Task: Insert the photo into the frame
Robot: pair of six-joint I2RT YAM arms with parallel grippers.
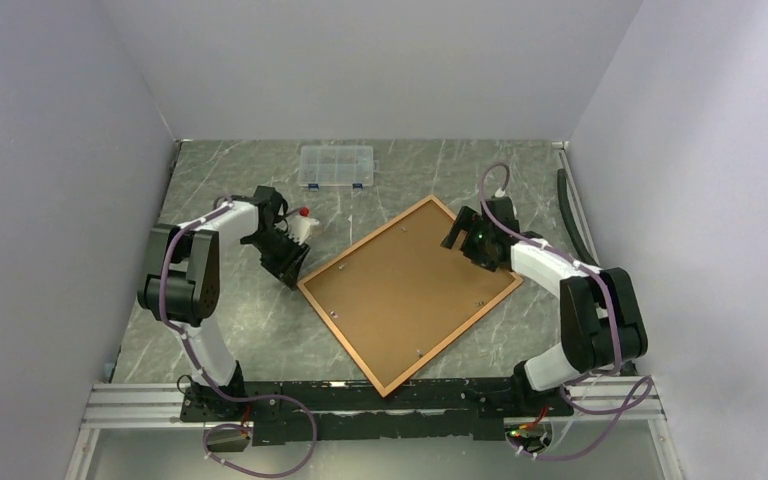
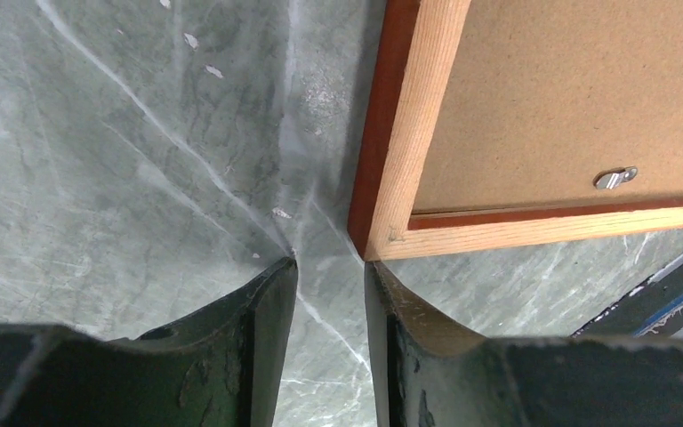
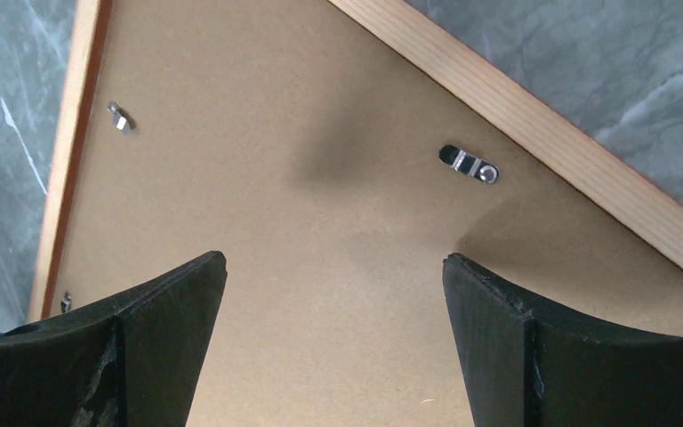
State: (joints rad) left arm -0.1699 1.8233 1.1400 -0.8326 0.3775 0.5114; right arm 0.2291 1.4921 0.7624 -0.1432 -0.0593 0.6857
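- Top external: frame lies back-up, brown backing board in it.
- Left gripper: narrowly parted, empty, at frame corner.
- Right gripper: wide open, empty, above backing board.

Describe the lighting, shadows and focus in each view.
Left wrist: the frame shows crisp wood grain; the left claw has dark fingers with little detail. Right wrist: two soft shadow patches lie on the backing board; a metal clip is sharp. Top external: even, diffuse light, faint shadows, no glare on the table.
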